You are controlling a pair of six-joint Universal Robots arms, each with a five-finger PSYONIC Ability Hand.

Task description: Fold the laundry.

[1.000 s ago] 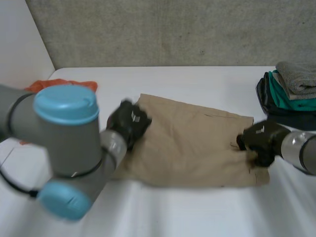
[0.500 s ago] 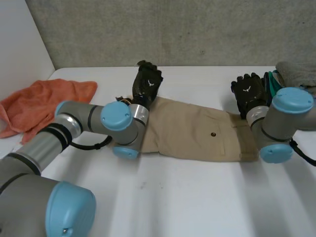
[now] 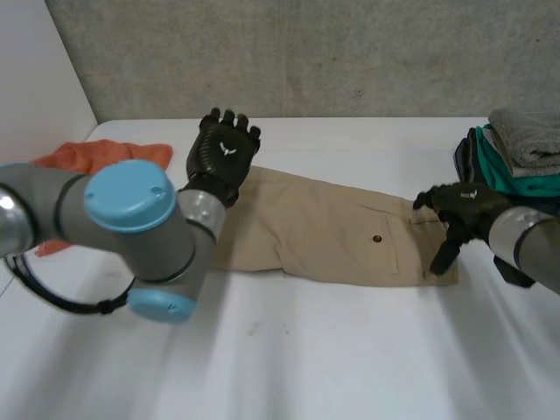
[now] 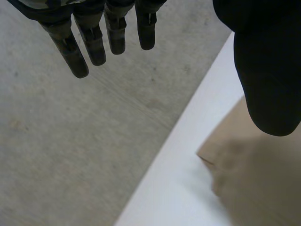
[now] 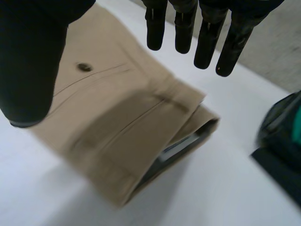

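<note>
Khaki in colour, the garment (image 3: 332,232) lies folded into a long band on the white table (image 3: 350,350), stretching from one of my hands to the other. My left hand (image 3: 223,153) is raised at one end of the band, its fingers (image 4: 94,42) straight and spread, holding nothing. In its wrist view a corner of the garment sits below the thumb, clear of it. My right hand (image 3: 462,210) is over the other end, fingers (image 5: 183,28) straight and thumb wide, also holding nothing. Under its palm I see the layered end of the fold, with a dark button (image 5: 84,67) nearer the thumb. Just beyond the right hand is a stack of folded clothes (image 3: 516,166). An orange cloth (image 3: 96,156) lies beside my left arm.
</note>
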